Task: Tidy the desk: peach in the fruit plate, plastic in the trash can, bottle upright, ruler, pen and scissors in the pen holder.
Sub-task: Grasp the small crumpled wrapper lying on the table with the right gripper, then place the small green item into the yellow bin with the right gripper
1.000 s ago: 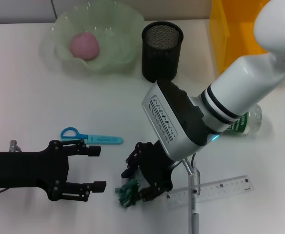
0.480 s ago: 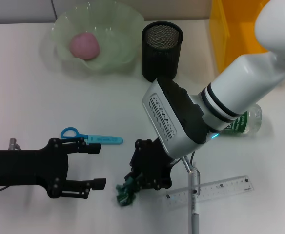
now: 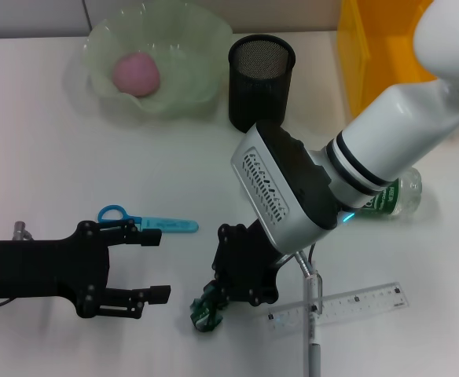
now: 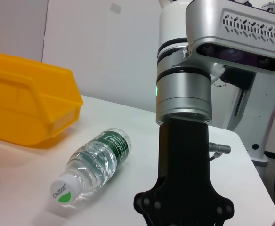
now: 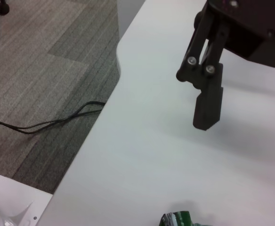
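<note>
Low and centre in your head view, the right claw (image 3: 218, 302) is closed on the green plastic (image 3: 206, 311), a crumpled scrap pinched at its fingertips just above the white surface (image 3: 49, 165). At lower left the left claw (image 3: 152, 267) hangs with its fingers spread wide, holding nothing, just right of centre-left and near the blue scissors (image 3: 147, 221). The clear ruler (image 3: 339, 305) lies at lower right with the pen (image 3: 312, 314) crossing it. The bottle (image 3: 394, 196) lies on its side at the right edge, partly hidden by the right arm; your left wrist view shows it (image 4: 93, 167) beside the yellow trash can (image 4: 29, 113). At top, the peach (image 3: 135, 75) sits in the fruit plate (image 3: 206, 39), with the black mesh pen holder (image 3: 261, 82) just to its right.
</note>
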Robot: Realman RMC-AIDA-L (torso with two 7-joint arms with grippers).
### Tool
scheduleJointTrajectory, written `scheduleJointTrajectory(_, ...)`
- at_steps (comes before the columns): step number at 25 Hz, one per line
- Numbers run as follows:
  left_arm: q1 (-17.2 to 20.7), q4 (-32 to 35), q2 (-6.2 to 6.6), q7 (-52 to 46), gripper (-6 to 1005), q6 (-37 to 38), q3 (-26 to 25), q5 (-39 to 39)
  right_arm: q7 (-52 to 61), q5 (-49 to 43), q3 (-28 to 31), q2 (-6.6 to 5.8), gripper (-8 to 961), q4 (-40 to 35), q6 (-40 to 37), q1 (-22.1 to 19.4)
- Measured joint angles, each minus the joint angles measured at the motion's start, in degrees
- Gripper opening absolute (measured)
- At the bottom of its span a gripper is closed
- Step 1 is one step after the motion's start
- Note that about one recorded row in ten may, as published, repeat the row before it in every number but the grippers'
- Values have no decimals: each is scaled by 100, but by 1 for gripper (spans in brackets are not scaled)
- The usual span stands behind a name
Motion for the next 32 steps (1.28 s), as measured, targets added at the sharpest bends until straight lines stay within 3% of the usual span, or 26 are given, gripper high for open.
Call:
scheduleJointTrajectory(18, 0, 0, 12, -5, 830, -18, -9, 6, -120, 8, 90, 1, -2, -90, 11, -126)
scheduleJointTrajectory(32, 7, 25, 34, -5, 830, 29, -210, 2, -1029, 39, 2700, -25, -1, 3, -1112, -867)
